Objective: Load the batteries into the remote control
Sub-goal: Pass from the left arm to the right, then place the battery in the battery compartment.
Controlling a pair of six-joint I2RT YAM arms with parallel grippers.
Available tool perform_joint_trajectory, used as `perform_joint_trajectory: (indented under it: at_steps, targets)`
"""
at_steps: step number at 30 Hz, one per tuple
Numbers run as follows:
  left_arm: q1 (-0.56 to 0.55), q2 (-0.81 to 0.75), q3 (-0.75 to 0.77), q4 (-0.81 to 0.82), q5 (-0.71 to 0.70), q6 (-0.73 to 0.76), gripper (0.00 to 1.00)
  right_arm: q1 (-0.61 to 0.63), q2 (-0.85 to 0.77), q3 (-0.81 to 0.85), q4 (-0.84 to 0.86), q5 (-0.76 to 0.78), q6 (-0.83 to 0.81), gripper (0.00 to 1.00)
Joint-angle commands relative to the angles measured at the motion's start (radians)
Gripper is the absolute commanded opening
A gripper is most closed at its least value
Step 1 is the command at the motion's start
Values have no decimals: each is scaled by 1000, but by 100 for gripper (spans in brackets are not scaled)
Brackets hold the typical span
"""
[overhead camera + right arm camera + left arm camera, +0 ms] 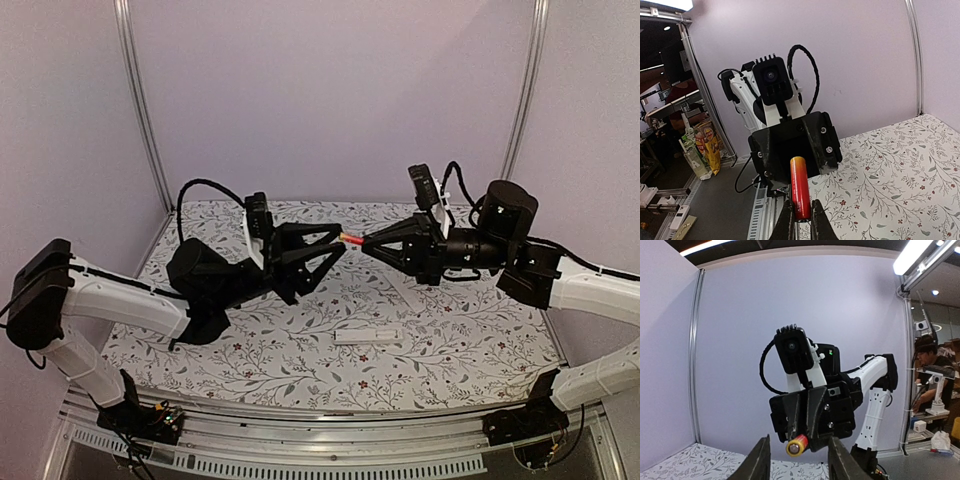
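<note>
Battery (351, 239) in mid-air, the red-orange one, lying level above the table (470, 350) and well beyond the remote control (367, 335), toward the back wall. The right gripper (368, 241) has it. From the right wrist view, both fingers (786, 222) are pinched in on its near end, with the rest poking straight out ahead. Only the finger ends show at the bottom edge there, and the battery's near end disappears between them.

Facing it, beyond the remote control and a touch to its left, is the left gripper (338, 244), jaws partly open with nothing in them. From the left wrist view, its two fingers (762, 460) come up from the bottom edge on either side of the battery's gold end cap, with a clear gap on each side. Their lower parts are cut off by the frame. Has the cap actually passed in between those fingers, or does it stop just short? Can't tell: from overhead the black tips and the battery run together.

The remote control lies flat on the patterned table, touched by neither gripper. It is too small from above to make out its slot end.
</note>
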State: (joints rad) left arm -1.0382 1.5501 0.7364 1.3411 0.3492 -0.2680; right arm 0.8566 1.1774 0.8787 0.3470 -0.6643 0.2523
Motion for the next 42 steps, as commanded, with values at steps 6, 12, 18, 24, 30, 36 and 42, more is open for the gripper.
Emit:
perform_joint_trajectory:
  at_steps: [6, 12, 18, 24, 30, 36, 42]
  targets:
    - [6, -73, -33, -10, -23, 58, 63, -28, -27, 66, -118, 57, -44, 0]
    - [20, -140, -86, -91, -87, 106, 78, -87, 4, 105, -271, 79, -43, 0]
    - [40, -235, -153, -327, -154, 206, 87, -142, 56, 138, -495, 98, -48, 0]
    - [42, -213, -144, -682, -201, 483, 87, -157, 175, 141, -733, 195, -93, 0]
    - [42, -99, -119, -864, -120, 608, 88, -172, 296, 120, -870, 226, -98, 0]
    - [41, 51, -69, -892, -125, 637, 87, -175, 353, 106, -947, 249, -107, 0]
    - [48, 136, -42, -854, -123, 648, 87, -194, 401, 103, -944, 281, -96, 0]
